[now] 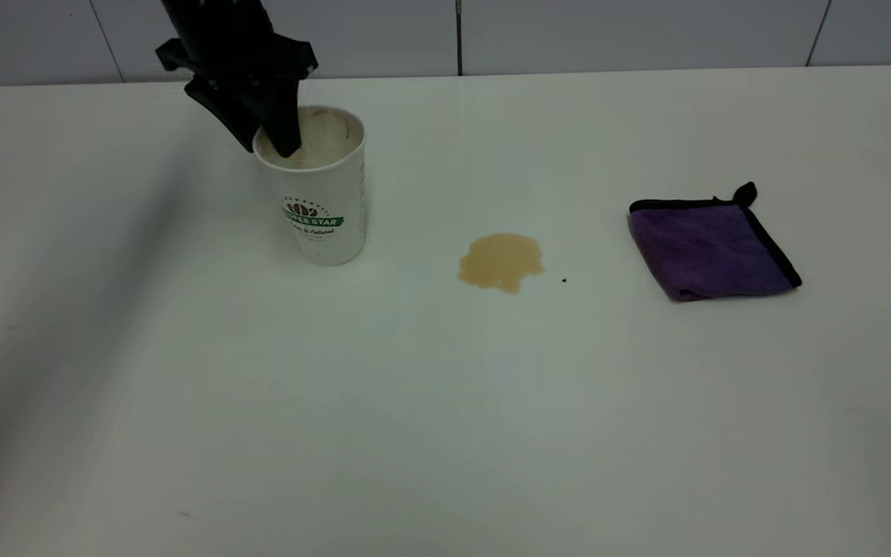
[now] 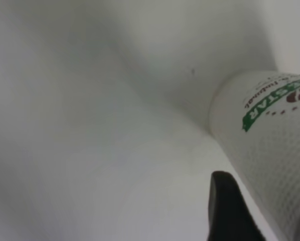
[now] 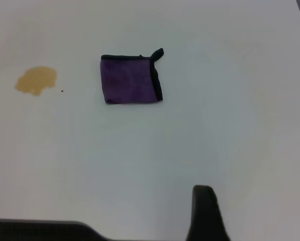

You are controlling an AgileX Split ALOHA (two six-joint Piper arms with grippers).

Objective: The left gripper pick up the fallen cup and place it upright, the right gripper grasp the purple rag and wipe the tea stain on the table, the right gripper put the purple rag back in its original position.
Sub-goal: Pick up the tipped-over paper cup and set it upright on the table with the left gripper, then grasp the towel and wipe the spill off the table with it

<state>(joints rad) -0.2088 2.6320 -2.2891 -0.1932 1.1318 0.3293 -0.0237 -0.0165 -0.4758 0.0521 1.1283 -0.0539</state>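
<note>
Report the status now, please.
Left claw releasing rim of cup, one finger inside, cup upright. Right claw out of exterior view. Rag untouched, stain unwiped. Nothing between them.

One white paper cup (image 1: 322,193) with a green logo stands on the one white table (image 1: 260,402). One purple rag (image 1: 712,247) lies there, with a single black corner loop. There is one light-brown tea stain (image 1: 501,262), and one tiny dark speck (image 1: 564,280) just beside it. Two or three fainter specks show near the table's left edge in the exterior view, though they are hard to count. One black gripper, the left gripper (image 1: 271,139), shows in that view, with two fingers.
</note>
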